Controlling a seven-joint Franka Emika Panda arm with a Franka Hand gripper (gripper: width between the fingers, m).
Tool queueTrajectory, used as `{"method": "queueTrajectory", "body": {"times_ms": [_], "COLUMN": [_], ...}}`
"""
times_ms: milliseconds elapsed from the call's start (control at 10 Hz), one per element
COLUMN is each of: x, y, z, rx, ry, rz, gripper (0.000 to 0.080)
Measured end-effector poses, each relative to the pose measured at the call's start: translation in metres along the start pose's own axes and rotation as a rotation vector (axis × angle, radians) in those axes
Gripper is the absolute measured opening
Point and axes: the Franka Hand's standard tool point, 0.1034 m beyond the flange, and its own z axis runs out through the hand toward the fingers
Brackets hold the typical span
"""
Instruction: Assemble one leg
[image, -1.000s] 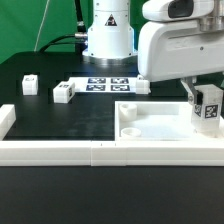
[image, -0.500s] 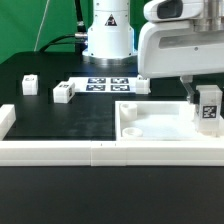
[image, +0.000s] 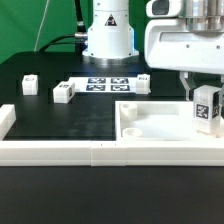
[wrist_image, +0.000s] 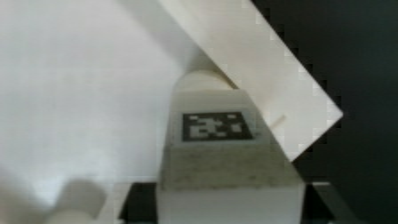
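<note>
Holding the leg (image: 207, 110) tight, the end effector (image: 204, 98) should keep it straight up and turn it to screw it into the tray (image: 150, 128) corner.

Our exterior view sits low at the near edge of the table (image: 60, 120). It faces slightly downward across the table toward the arm's base (image: 108, 35), which stands at 12 o'clock in the background. From that distance we take in most of the table, with the white tray (image: 150, 138) at 4 o'clock and the leg (image: 207, 108) at 3 o'clock, hard against the frame edge. Our wrist view sits on the arm above the gripper (image: 205, 100) and looks along it from very near, so the leg (wrist_image: 217, 150) fills the middle, somewhat blurred. Both views share only the leg and a patch of the tray (wrist_image: 71, 90).
</note>
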Motion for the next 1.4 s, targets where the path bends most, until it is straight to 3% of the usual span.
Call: {"method": "queueTrajectory", "body": {"times_ms": [200,400,500,600,700,1400], "x": [0.0005,0.0006,0.0019,0.0019,0.0008,-0.0058], "y": [0.0007,0.0007,0.0004,-0.0003,-0.0008,-0.0049], "z": [-0.0001,0.0000,-0.0004,-0.0007,-0.0005,-0.0017], "rx": [-0.001,0.000,0.003,0.005,0.005,-0.010], "ry": [-0.002,-0.002,0.000,0.002,0.001,0.008], "rz": [0.092,0.019,-0.034,-0.142,-0.281,-1.026], "gripper": [0.0291,0.0300,0.0470,0.0470,0.0614,0.0649]}}
